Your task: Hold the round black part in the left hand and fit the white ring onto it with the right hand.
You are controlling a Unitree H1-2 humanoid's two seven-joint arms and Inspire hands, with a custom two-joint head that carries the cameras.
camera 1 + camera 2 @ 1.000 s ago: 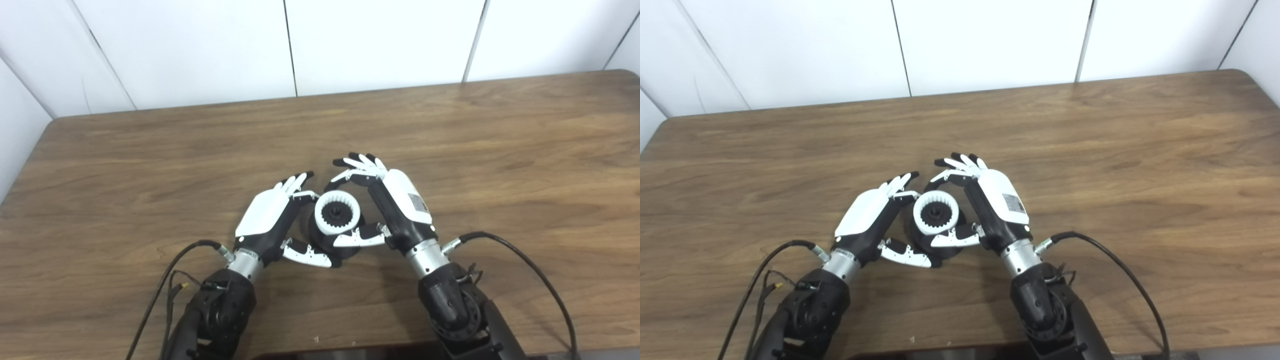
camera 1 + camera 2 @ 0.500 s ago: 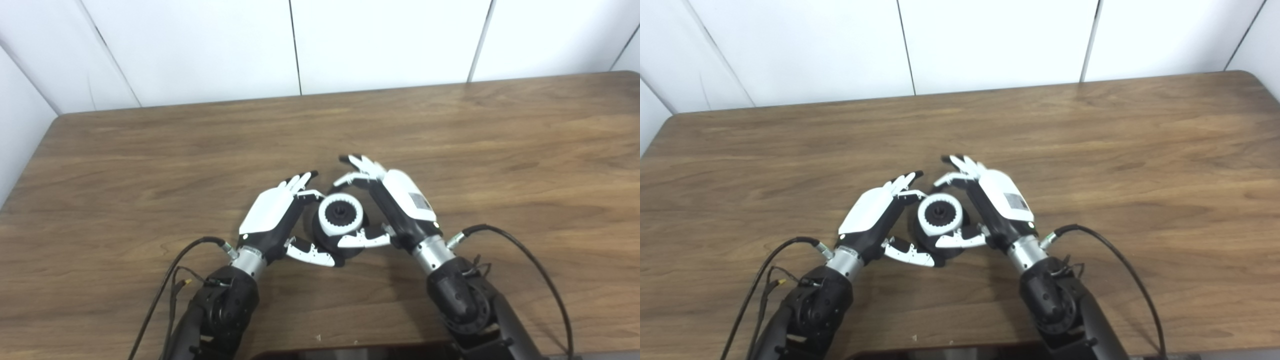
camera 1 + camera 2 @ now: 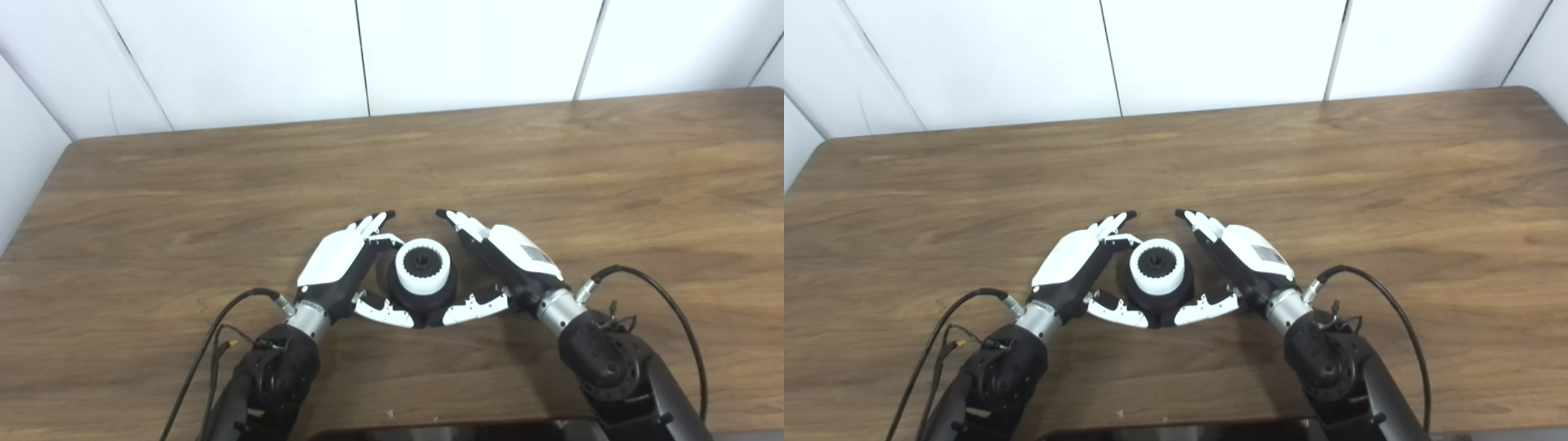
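Note:
The round black part (image 3: 422, 300) stands on the wooden table (image 3: 184, 196), near its front middle. A white toothed ring (image 3: 422, 284) sits down over the part's top, with the black hub showing in its centre. My left hand (image 3: 340, 260) cups the part from the left: a fingertip touches its upper left and the thumb rests against the base. My right hand (image 3: 511, 257) lies to the right of the part, open, its fingers stretched out and apart from the ring. Its thumb tip points at the front of the base.
White wall panels (image 3: 471, 49) rise behind the table's far edge. A black cable (image 3: 208, 343) loops beside my left wrist and another cable (image 3: 667, 312) beside my right. A dark object (image 3: 441, 432) lies along the bottom edge.
The white ring went from perched high on the black part to seated down over it. My right hand let go of it, drew off to the right and flattened. The camera shifted slightly.

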